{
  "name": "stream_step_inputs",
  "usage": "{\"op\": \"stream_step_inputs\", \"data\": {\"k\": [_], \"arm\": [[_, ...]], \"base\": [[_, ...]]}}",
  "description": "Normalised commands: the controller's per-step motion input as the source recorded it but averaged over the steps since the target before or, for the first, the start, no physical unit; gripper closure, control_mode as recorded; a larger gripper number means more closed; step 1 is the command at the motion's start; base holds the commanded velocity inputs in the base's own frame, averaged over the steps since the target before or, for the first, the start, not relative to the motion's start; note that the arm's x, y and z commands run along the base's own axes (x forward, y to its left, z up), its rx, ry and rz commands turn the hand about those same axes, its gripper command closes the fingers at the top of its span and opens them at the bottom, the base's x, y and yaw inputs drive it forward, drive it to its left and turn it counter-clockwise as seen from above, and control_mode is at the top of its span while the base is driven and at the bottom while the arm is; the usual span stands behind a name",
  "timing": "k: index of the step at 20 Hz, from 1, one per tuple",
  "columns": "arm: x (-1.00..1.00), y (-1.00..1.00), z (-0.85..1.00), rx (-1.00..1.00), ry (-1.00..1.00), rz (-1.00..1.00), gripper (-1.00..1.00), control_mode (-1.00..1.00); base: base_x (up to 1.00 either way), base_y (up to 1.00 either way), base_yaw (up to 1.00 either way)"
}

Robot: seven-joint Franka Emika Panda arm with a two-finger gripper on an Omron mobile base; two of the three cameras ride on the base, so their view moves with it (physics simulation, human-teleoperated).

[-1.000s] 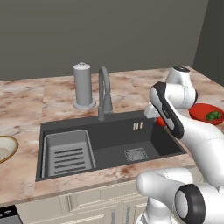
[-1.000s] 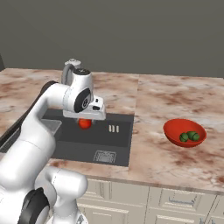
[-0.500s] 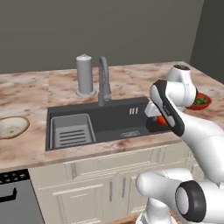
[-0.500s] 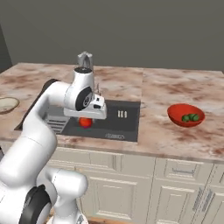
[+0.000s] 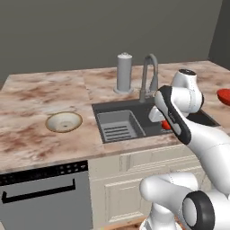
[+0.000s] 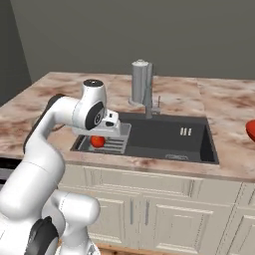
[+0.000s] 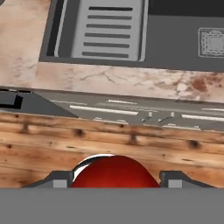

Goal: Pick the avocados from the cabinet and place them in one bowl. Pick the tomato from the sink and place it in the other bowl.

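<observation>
The fingers (image 7: 114,177) pinched the one tomato (image 7: 114,172) between them at the bottom centre of the hand view. In the left base view the cream bowl (image 5: 64,121) sat at centre left on the tabletop (image 5: 31,134), well apart from the tomato at centre right, with the sink (image 5: 134,117) between. One red bowl (image 5: 224,95) showed at the right edge.

No legible text, labels, brand marks, numbers or signs in any view. The grey dishwasher front panel (image 5: 45,193) under the marbled counter carries a row of small pale marks along its top strip, too small to read.
</observation>
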Motion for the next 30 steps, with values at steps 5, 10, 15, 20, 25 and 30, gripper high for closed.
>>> {"op": "stream_step_inputs", "data": {"k": [5, 10, 15, 20, 25, 30], "arm": [[0.0, 0.0, 0.0, 0.0, 0.0, 0.0, 1.0, 1.0], [0.0, 0.0, 0.0, 0.0, 0.0, 0.0, 1.0, 1.0], [0.0, 0.0, 0.0, 0.0, 0.0, 0.0, 1.0, 1.0], [0.0, 0.0, 0.0, 0.0, 0.0, 0.0, 1.0, 1.0], [0.0, 0.0, 0.0, 0.0, 0.0, 0.0, 1.0, 1.0], [0.0, 0.0, 0.0, 0.0, 0.0, 0.0, 1.0, 1.0]], "base": [[0.05, 1.0, 0.0], [0.28, 1.0, 0.0], [0.63, 0.88, -0.01], [0.65, 0.11, 0.0], [0.16, -0.08, -0.01], [0.0, 0.0, 0.0]]}}
